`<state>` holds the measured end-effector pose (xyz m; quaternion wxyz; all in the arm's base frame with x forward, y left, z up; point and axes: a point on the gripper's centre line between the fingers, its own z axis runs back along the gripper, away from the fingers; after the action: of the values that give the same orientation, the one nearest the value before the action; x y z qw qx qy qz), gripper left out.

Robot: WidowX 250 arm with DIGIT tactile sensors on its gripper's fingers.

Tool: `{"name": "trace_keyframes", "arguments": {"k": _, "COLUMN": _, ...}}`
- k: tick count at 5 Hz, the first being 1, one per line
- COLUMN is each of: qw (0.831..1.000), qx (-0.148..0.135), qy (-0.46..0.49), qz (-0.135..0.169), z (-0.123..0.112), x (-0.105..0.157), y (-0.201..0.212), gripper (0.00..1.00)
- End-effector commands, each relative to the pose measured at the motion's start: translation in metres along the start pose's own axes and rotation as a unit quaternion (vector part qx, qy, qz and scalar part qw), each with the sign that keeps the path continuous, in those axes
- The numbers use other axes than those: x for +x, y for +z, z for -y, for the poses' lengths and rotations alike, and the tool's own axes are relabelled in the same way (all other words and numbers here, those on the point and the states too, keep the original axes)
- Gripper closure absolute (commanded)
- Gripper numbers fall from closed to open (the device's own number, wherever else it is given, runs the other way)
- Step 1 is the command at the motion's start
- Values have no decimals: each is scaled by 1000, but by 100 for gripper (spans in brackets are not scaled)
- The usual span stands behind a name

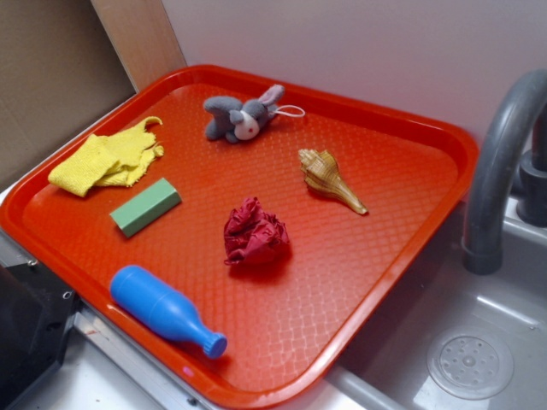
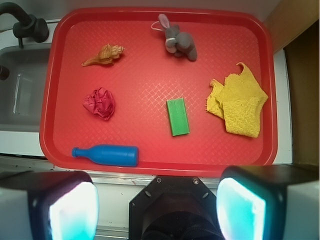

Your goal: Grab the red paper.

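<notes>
We see our hand from the wrist: two black fingers faced with glowing cyan-white pads, and between them a black mount with small screws.

The exterior view looks down slantwise across the tray from nearby. The wrist view looks straight down from high above, with left and right mirrored. Both show the whole tray.

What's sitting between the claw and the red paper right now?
Nothing visible. The open claw is high above the near edge of the tray. The red paper lies alone on bare tray, apart from the blue bottle nearer the claw, the shell and the green block.
</notes>
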<state>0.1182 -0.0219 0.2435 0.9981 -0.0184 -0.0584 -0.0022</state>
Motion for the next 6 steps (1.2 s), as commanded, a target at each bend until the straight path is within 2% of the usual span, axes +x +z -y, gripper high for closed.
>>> {"name": "trace_keyframes", "arguments": {"k": 1, "qw": 1000, "qx": 0, "qy": 0, "qz": 0, "z": 0, "x": 0, "y": 0, "gripper": 0}}
{"name": "trace_keyframes", "arguments": {"k": 2, "qw": 996, "qx": 26, "qy": -88, "qz": 12, "z": 5, "x": 22, "y": -9, "gripper": 0}}
{"name": "trace_keyframes", "arguments": {"k": 3, "qw": 982, "qx": 35, "qy": -184, "qz": 4, "z": 15, "x": 47, "y": -25, "gripper": 0}}
{"name": "trace_keyframes", "arguments": {"k": 4, "qw": 960, "qx": 27, "qy": -280, "qz": -6, "z": 26, "x": 58, "y": -34, "gripper": 0}}
{"name": "trace_keyframes", "arguments": {"k": 5, "qw": 915, "qx": 21, "qy": -399, "qz": -48, "z": 55, "x": 72, "y": -60, "gripper": 0}}
{"name": "trace_keyframes", "arguments": {"k": 6, "qw": 856, "qx": 41, "qy": -512, "qz": -60, "z": 82, "x": 63, "y": -85, "gripper": 0}}
